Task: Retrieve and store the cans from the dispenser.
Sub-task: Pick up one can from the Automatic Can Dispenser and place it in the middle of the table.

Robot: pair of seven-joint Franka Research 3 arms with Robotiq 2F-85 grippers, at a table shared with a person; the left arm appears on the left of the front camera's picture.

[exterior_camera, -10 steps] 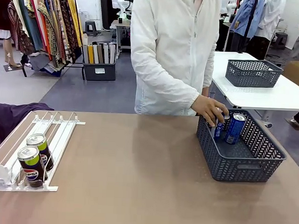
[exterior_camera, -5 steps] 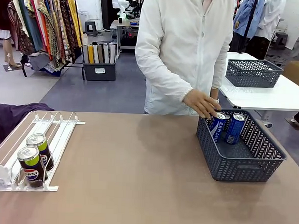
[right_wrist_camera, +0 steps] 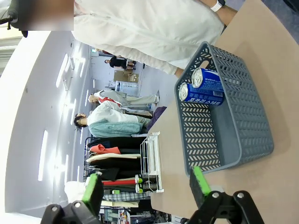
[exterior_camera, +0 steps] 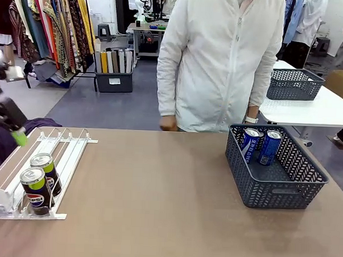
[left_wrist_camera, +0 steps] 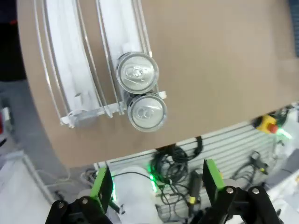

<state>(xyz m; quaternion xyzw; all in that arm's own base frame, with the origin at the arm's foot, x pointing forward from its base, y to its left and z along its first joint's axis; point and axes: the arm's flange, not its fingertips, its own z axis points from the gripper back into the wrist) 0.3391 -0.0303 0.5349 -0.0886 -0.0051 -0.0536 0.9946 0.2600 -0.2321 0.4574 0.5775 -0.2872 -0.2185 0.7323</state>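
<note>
At frame right two slim blue cans (exterior_camera: 259, 145) sit stored in the dark grey lattice basket (exterior_camera: 274, 193), while two black Pepsi cans (exterior_camera: 39, 182) wait in the white-and-clear dispenser (exterior_camera: 71, 151) lower left, with the left claw (left_wrist_camera: 156, 168) and right claw (right_wrist_camera: 145, 172) both spread and empty.

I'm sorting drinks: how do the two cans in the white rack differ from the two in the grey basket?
The rack cans are black with a lime-green band; the basket cans are blue with white lettering. The rack cans stand one behind the other in a dispenser lane; the basket cans lean side by side in the basket. All are slim with silver tops.
</note>
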